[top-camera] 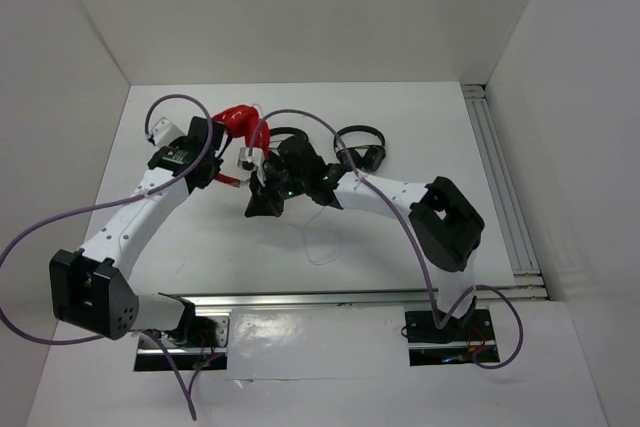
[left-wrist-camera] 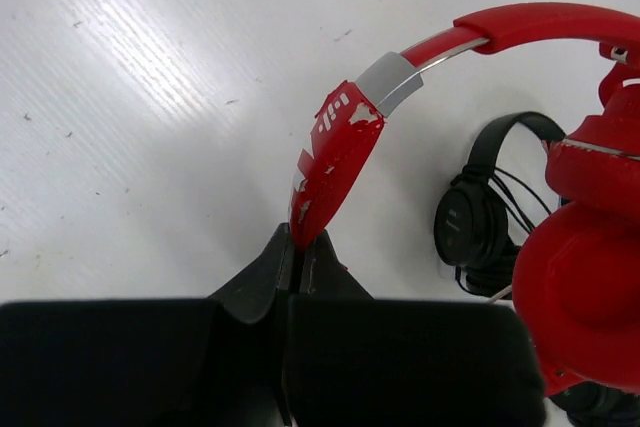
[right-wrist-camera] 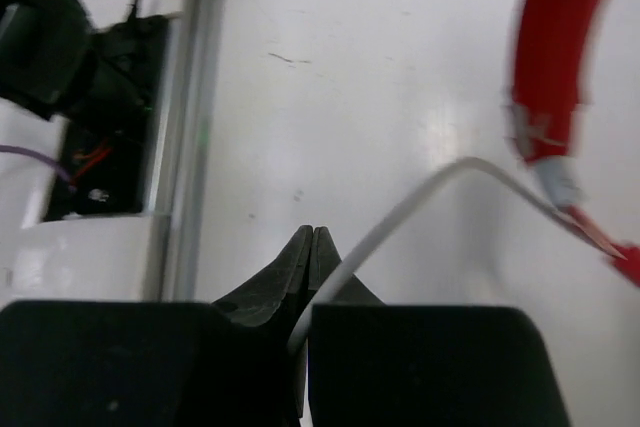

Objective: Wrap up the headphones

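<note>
Grip check: left fingers (left-wrist-camera: 262,282) clamp headphones (left-wrist-camera: 520,27) at headband end, band arcing away ahead; right fingers (right-wrist-camera: 275,287) pinch white cable (right-wrist-camera: 420,192) leading toward that band.

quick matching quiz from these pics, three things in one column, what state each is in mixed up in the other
1. left gripper
2. right gripper
3. black headphones

A. lying free on the table
B. shut on the white cable
C. shut on the headband of the red headphones

Pairs: 1-C, 2-B, 3-A
</note>
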Available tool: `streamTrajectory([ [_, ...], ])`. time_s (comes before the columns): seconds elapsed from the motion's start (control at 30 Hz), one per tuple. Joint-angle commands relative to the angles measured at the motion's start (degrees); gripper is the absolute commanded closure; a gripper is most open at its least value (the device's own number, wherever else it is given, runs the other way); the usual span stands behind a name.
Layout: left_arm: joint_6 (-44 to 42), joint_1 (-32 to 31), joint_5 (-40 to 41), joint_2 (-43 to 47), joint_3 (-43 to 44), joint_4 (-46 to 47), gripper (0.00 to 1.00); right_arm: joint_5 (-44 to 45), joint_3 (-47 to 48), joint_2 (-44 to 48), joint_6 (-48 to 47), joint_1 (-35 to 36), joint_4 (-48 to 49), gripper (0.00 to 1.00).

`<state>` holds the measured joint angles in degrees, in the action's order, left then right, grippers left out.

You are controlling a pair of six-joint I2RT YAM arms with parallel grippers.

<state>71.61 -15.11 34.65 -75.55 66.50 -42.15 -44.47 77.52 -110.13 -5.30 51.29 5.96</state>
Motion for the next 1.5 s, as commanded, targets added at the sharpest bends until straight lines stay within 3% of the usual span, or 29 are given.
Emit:
streamTrajectory([
  [0.0,-6.0,-1.2,2.7,-0.5,3.6,4.3,1.0,11.4,3.5,8.2,-8.2,-0.8,-10.3,1.0],
  [0.13,-13.9,-3.2,-1.2,-3.0,3.6,4.3,1.0,19.4,2.9,12.2,-11.2,-1.9,-13.9,1.0],
  [0.57,-29.9,-11.8,-14.6,-2.1,-2.0,5.6,1.0,30.6,-4.1,21.2,-11.8,-4.2,-10.4,1.0],
  [0.93,-34.8,-19.0,-11.5,-7.0,2.1,-1.2,1.0,44.5,-2.9,23.6,-15.0,-4.2,-13.2,0.96],
  [1.1,-34.8,-19.6,-12.1,-8.7,3.2,-2.4,1.0,46.8,-5.0,25.5,-15.5,-4.2,-10.3,0.94],
  [1.23,-37.4,-21.4,-13.6,-7.5,3.2,-1.7,1.0,51.3,-6.9,26.1,-16.1,-6.3,-6.1,0.84],
  [1.47,-44.1,-23.2,-21.9,-2.1,2.1,-2.3,1.0,45.9,-7.6,25.0,-14.3,-12.8,-1.7,0.84],
])
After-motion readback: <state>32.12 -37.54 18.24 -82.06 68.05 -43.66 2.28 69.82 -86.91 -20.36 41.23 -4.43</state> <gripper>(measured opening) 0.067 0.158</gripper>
